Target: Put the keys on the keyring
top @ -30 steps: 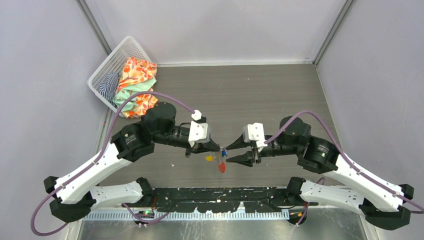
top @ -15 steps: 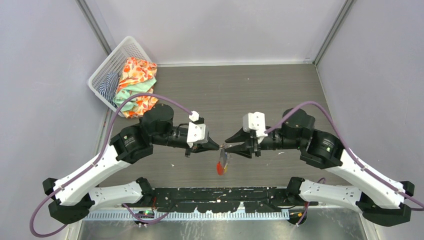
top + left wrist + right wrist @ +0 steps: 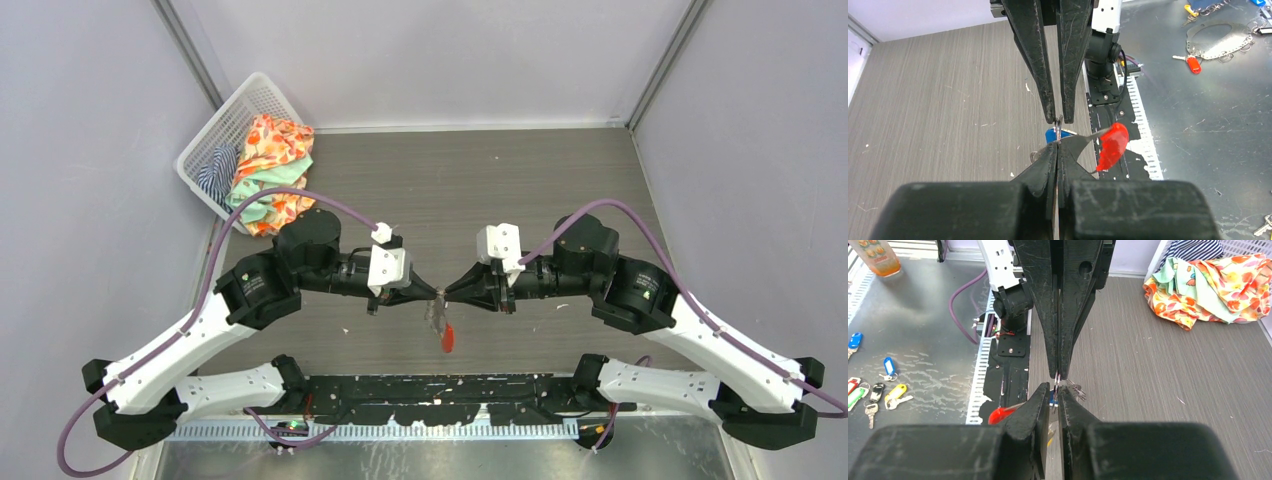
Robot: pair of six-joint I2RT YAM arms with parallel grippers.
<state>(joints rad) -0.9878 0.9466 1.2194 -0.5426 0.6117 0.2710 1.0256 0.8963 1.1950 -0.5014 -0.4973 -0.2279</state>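
Keyring (image 3: 437,313) hanging mid-frame above the worktop (image 3: 500,190), red tag (image 3: 1112,145) dangling, left pincer (image 3: 1057,146) pinching its ring, right pincer (image 3: 1054,388) narrowly parted around it, grip unclear

My top camera looks down from above and behind, arm bases (image 3: 290,375) at six o'clock. Both wrist cameras ride close, sighting along their own fingers (image 3: 1040,167) toward each other; all three share the keyring (image 3: 438,315).

Bright, even, diffuse light throughout, with faint soft shadows and mostly sharp focus.
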